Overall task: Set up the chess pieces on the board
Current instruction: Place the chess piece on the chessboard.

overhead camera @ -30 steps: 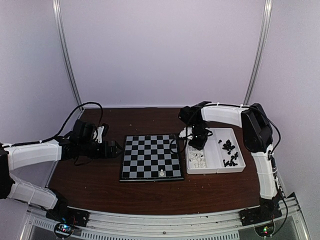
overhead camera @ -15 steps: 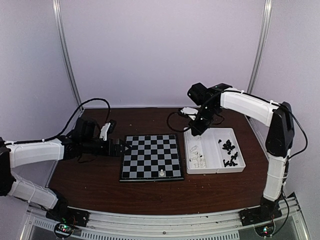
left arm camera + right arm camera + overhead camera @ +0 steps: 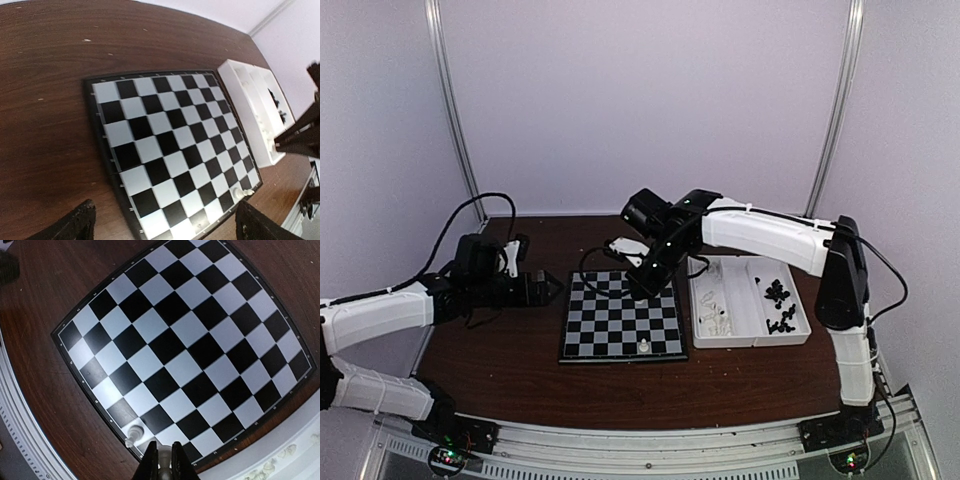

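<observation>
The board lies flat at the table's middle, with one white chess piece standing on its near edge row. Raised above the board's far right part, my right gripper is shut on a small white chess piece, which shows pale between the fingers. In the right wrist view the standing white piece is just left of the fingertips, on the board. Left of the board, my left gripper is open and empty. Its wrist view shows the board and the standing piece.
A white two-compartment tray sits right of the board. White pieces lie in its left half and black pieces in its right half. The right arm reaches across from the right. Brown tabletop surrounds the board.
The right gripper rose from the tray's white compartment and swung left over the board, carrying a white piece. The left gripper shifted slightly beside the board's left edge.
</observation>
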You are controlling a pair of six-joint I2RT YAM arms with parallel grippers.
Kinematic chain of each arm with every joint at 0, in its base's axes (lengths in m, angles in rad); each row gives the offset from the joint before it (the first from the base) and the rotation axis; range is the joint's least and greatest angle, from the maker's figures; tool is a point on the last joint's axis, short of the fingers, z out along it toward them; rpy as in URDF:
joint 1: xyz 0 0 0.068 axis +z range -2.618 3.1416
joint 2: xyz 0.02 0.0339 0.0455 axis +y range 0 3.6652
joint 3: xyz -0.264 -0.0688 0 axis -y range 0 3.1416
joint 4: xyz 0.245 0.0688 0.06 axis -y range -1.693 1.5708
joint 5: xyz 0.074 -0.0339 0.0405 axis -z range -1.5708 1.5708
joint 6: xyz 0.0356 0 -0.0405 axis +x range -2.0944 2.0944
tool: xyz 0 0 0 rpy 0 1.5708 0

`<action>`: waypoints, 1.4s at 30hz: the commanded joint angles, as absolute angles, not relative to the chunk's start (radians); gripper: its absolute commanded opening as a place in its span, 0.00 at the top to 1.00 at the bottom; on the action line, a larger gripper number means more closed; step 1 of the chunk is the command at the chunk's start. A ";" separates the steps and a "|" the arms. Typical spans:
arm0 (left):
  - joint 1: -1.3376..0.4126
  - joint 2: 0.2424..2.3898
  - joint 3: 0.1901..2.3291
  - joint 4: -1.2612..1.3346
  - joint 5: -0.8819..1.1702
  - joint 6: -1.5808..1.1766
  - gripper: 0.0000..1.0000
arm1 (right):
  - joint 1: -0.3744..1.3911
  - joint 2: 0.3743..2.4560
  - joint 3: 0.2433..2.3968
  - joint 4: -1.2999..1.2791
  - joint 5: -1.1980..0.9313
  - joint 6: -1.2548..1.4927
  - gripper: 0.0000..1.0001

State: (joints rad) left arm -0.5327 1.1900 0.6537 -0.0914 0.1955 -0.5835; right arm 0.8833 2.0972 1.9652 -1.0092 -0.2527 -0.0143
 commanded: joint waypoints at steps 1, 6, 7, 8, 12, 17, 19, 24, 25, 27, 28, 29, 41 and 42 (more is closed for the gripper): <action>-0.430 1.051 0.552 -0.164 0.057 -0.677 0.02 | 0.936 2.175 2.088 -1.018 -0.182 0.039 0.89; -0.397 0.984 0.524 -0.224 0.047 -0.681 0.02 | 0.985 2.267 2.189 -1.041 -0.148 0.039 0.89; -0.397 0.975 0.521 -0.230 0.041 -0.681 0.02 | 0.992 2.280 2.203 -1.045 -0.144 0.038 0.89; -0.398 0.966 0.518 -0.235 0.035 -0.680 0.02 | 0.998 2.293 2.219 -1.049 -0.138 0.036 0.89; -0.397 0.944 0.511 -0.242 0.026 -0.671 0.02 | 1.021 2.324 2.230 -1.059 -0.117 0.034 0.89; -0.397 0.953 0.509 -0.227 0.041 -0.663 0.02 | 1.042 2.349 2.224 -1.078 -0.070 0.032 0.89; -0.396 0.958 0.508 -0.218 0.047 -0.663 0.02 | 1.048 2.354 2.215 -1.072 -0.067 0.034 0.89; -0.397 0.970 0.512 -0.213 0.045 -0.663 0.02 | 1.062 2.365 2.190 -1.046 -0.075 0.047 0.89; -0.397 0.971 0.512 -0.214 0.046 -0.664 0.02 | 1.065 2.367 2.186 -1.040 -0.076 0.048 0.89; -0.397 0.972 0.512 -0.213 0.047 -0.664 0.02 | 1.070 2.373 2.180 -1.031 -0.077 0.052 0.89; -0.397 0.971 0.511 -0.212 0.048 -0.663 0.02 | 1.071 2.376 2.178 -1.028 -0.078 0.052 0.89; -0.397 0.970 0.511 -0.212 0.048 -0.664 0.02 | 1.072 2.381 2.178 -1.027 -0.077 0.055 0.89; -0.397 0.963 0.508 -0.214 0.048 -0.661 0.02 | 1.075 2.422 2.164 -1.000 -0.076 0.058 0.89; -0.397 0.963 0.509 -0.213 0.047 -0.661 0.02 | 1.075 2.424 2.164 -0.998 -0.074 0.058 0.89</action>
State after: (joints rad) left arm -0.4007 0.9691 0.5179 -0.2413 0.0460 -0.6647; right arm 1.0691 2.4062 2.1746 -1.0145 -0.0990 0.0483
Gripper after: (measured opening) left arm 0.976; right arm 0.108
